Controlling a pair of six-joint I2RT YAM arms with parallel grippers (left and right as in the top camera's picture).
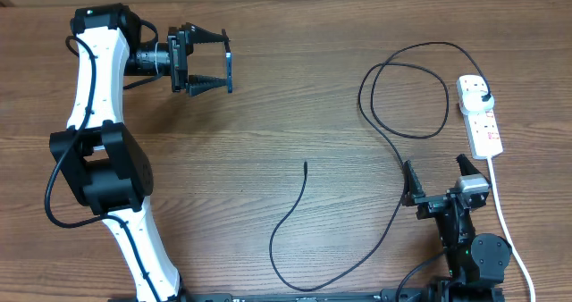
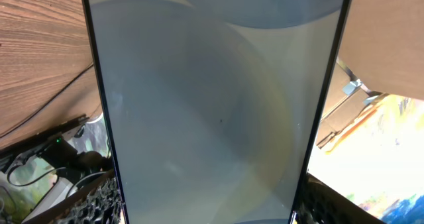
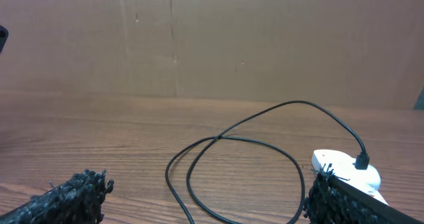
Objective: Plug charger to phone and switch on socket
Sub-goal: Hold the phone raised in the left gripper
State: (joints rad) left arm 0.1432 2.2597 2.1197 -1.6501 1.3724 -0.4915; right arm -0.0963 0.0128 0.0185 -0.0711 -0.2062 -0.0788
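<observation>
My left gripper (image 1: pixel 214 61) hovers over the far left of the table, shut on the phone (image 1: pixel 230 62), which shows edge-on from overhead. In the left wrist view the phone's pale blue-grey screen (image 2: pixel 212 105) fills the space between the fingers (image 2: pixel 99 201). The charger's black cable (image 1: pixel 393 150) loops near the socket (image 1: pixel 483 123), where its plug (image 1: pixel 483 97) sits in an outlet. It then runs down and round to its free tip (image 1: pixel 306 164) mid-table. My right gripper (image 1: pixel 438 177) is open at the near right with nothing between its fingers; ahead of it lie the cable loop (image 3: pixel 232 141) and the socket (image 3: pixel 344 168).
The socket's white cord (image 1: pixel 505 222) trails toward the front right edge. A brown cardboard wall (image 3: pixel 199 38) stands behind the table. The left arm's white links (image 1: pixel 98 79) rise along the left side.
</observation>
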